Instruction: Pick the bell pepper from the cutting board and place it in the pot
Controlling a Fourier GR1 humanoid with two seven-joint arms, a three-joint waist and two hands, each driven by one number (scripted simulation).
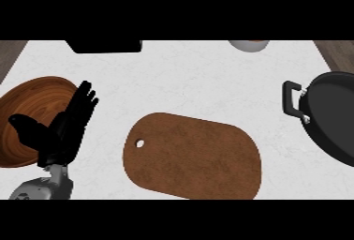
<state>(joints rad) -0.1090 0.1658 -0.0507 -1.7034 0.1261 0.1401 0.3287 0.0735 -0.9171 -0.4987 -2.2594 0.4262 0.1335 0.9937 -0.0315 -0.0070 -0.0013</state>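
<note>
the left hand rests released, fingers straight, over a wooden bowl; the cutting board lies bare mid-desk, the pot at right.

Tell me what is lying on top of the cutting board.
Nothing shows on the cutting board: its brown top is bare, with only a small hole near its left end. No bell pepper is in view. The pot at right is cut off, so its inside is partly unseen.

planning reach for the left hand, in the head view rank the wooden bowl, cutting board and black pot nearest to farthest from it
From the left hand:
1. Wooden bowl, directly under and beside it at far left.
2. Cutting board, centre, to its right.
3. Black pot, at the right edge.
</note>
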